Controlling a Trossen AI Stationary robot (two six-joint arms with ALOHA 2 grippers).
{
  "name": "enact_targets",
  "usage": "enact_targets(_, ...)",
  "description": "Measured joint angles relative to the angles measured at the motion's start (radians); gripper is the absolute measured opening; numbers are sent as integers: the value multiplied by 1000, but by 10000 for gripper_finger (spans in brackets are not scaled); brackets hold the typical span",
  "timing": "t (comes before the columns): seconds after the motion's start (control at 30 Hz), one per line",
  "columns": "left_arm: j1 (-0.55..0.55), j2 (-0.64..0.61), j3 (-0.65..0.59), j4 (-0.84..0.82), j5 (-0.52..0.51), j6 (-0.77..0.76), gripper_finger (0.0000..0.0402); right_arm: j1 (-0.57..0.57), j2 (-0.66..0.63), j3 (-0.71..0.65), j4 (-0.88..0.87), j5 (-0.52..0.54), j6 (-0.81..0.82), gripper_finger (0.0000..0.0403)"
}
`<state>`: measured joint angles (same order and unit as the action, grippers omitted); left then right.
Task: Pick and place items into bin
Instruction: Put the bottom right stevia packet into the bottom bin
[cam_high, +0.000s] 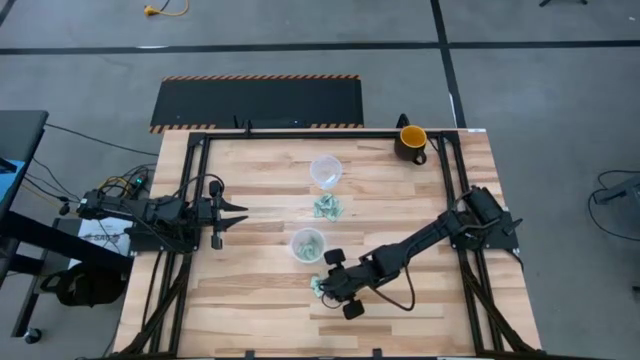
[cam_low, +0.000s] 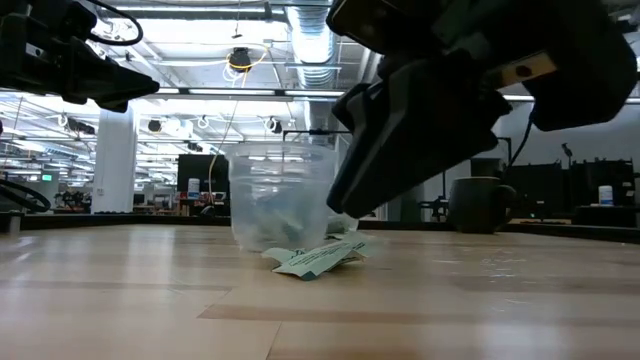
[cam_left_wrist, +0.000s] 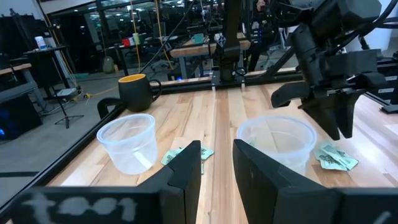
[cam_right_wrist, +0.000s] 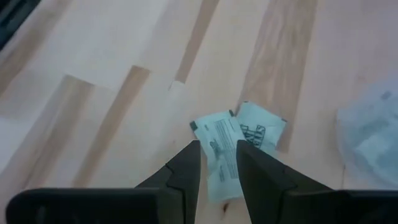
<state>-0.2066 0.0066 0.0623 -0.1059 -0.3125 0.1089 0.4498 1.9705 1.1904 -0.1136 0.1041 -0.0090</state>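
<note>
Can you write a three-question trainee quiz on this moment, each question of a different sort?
1. True or false: the right pincer hangs over pale green packets lying on the table.
2. Multiple choice: the yellow-and-dark mug stands (A) at the table's far edge, (B) inside a clear cup, (C) in the left pincer.
3. Fill in: between the two clear cups lies a small pile of ____.

Key
1. True: its fingers are parted right above the packets, not closed on them.
2. A.
3. Packets, pale green like the others. The left pincer waits empty at the table's left side.
</note>
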Motion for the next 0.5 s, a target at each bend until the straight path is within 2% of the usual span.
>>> enact_targets(0.5,0,0,0,0,0,0,84,-5,0,0,-44,28,-7,98)
